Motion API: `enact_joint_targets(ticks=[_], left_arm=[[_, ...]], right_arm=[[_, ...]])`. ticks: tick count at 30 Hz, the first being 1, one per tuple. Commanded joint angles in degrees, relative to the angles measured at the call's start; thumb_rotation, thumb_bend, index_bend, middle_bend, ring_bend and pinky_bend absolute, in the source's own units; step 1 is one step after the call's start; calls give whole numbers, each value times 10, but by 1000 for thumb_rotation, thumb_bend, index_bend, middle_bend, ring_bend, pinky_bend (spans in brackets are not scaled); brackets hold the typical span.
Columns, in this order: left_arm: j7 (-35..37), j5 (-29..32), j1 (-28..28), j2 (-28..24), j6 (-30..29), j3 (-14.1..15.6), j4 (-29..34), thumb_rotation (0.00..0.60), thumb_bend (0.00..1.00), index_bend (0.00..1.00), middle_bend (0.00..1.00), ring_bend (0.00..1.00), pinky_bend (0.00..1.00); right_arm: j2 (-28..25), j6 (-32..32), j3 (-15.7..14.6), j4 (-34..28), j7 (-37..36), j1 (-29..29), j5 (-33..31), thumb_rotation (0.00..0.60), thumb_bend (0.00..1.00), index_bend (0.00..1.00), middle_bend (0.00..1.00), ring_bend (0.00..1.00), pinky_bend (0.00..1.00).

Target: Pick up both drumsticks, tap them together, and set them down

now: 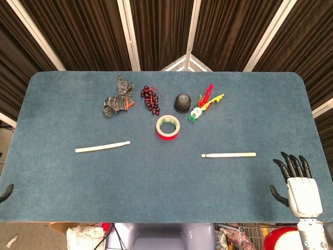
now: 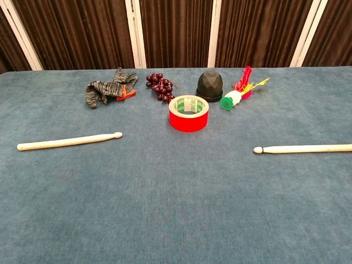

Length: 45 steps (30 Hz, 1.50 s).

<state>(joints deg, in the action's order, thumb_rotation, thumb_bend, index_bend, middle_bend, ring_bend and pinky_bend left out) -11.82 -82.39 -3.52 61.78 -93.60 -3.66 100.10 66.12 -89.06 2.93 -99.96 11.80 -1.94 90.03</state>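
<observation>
Two drumsticks flat on table: left stick (image 1: pixel 102 147) mid-left, right stick (image 1: pixel 229 154) mid-right. Head view only: right hand (image 1: pixel 301 186) lower right, fingers spread, empty; left hand (image 1: pixel 6 191) a dark sliver at left edge, state unreadable. Chest view shows neither hand.

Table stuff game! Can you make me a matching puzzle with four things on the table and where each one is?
Things:
1. tape roll
2. grapes
3. left drumstick
4. black cup

Places:
A. lying alone on the table's left side
B. between the grapes and the feather toy
C. in the middle, nearer the robot than the cup
D. just right of the striped toy

Pairs: 1-C, 2-D, 3-A, 4-B
</observation>
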Motion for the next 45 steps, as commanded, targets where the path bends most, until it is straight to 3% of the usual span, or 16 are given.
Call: enact_joint_targets(ticks=[1, 18, 25, 29, 33, 45], left_arm=[[1, 0, -1, 0, -1, 0, -1, 600, 363, 124, 17, 0, 0], [8, -7, -2, 3, -9, -1, -6, 600, 363, 111, 40, 0, 0], [2, -1, 2, 6, -4, -5, -4, 600, 367, 128, 80, 0, 0], [-2, 1, 9, 10, 2, -9, -8, 600, 369, 143, 113, 0, 0], [0, 0, 9, 13, -2, -12, -10, 600, 370, 148, 120, 0, 0], [7, 11, 8, 11, -3, -17, -12, 600, 370, 149, 125, 0, 0]], right_arm=[[0, -1, 0, -1, 0, 0, 0, 600, 308, 218, 107, 98, 33], [-1, 18, -7, -18, -19, -3, -3, 600, 308, 257, 178, 126, 11], [22, 45, 0, -25, -8, -22, -13, 600, 306, 268, 208, 145, 11], [33, 121, 49, -49, 44, -81, -83, 600, 304, 290, 250, 163, 11], [49, 176, 74, -47, 73, -120, -148, 600, 299, 316, 283, 186, 11], [131, 268, 99, 50, 192, -219, -302, 600, 297, 344, 344, 225, 11]])
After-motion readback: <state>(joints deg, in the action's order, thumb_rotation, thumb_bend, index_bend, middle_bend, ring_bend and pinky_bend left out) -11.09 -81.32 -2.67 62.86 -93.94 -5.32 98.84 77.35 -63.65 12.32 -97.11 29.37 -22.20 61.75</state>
